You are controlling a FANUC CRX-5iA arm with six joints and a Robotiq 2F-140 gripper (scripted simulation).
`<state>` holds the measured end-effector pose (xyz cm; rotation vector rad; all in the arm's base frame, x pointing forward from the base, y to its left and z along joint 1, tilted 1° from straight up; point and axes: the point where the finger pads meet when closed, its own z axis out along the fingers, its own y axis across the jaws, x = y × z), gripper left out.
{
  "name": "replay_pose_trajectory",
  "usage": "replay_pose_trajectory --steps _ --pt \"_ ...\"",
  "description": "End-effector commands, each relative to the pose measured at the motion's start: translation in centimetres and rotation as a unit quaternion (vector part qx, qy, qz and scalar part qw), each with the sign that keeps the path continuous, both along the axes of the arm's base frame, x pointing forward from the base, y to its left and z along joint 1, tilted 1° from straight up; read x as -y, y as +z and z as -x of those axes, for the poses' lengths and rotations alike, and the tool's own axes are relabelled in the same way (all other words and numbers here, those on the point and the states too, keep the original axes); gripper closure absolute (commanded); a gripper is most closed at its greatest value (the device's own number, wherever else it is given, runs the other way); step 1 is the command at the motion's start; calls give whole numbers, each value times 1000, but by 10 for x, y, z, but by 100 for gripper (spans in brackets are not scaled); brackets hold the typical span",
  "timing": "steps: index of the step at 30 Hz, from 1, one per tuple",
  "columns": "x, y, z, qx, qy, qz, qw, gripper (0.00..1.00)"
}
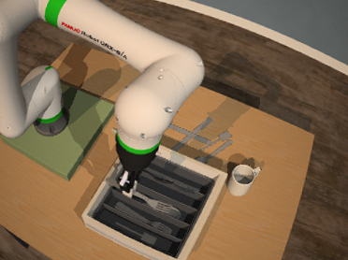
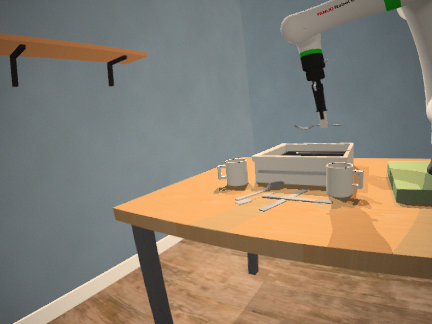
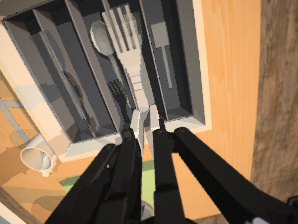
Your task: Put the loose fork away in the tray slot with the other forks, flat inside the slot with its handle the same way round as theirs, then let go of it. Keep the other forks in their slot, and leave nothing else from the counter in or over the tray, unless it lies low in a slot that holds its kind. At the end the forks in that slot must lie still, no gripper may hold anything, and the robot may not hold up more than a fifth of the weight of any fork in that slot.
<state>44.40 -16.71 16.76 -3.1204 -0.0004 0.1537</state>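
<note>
My gripper [image 1: 126, 182] is shut on the handle end of the loose fork [image 1: 158, 205] and holds it about level, well above the grey-lined cutlery tray [image 1: 154, 206]. In the exterior view the fork [image 2: 318, 125] hangs clear above the tray [image 2: 303, 162] from the gripper [image 2: 323, 121]. In the wrist view the fork [image 3: 128, 47] points away from my fingertips along the tray's slots [image 3: 110, 70]. Another fork [image 1: 148, 221] lies in a slot nearer the front. A spoon [image 3: 102, 42] lies in a slot beside the held fork.
Several loose pieces of cutlery [image 1: 205, 139] lie on the counter behind the tray. A mug [image 1: 241, 180] [image 2: 235, 172] stands right of the tray, and two mugs [image 2: 341, 180] show in the exterior view. The green base pad [image 1: 64, 134] is on the left.
</note>
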Motion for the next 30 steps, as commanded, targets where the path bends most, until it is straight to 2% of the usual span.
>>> replay_pose_trajectory --steps 1,30 --pt "0 0 0 -6 0 -1 1000 96" --pt "0 -6 0 -6 1 -2 1000 96"
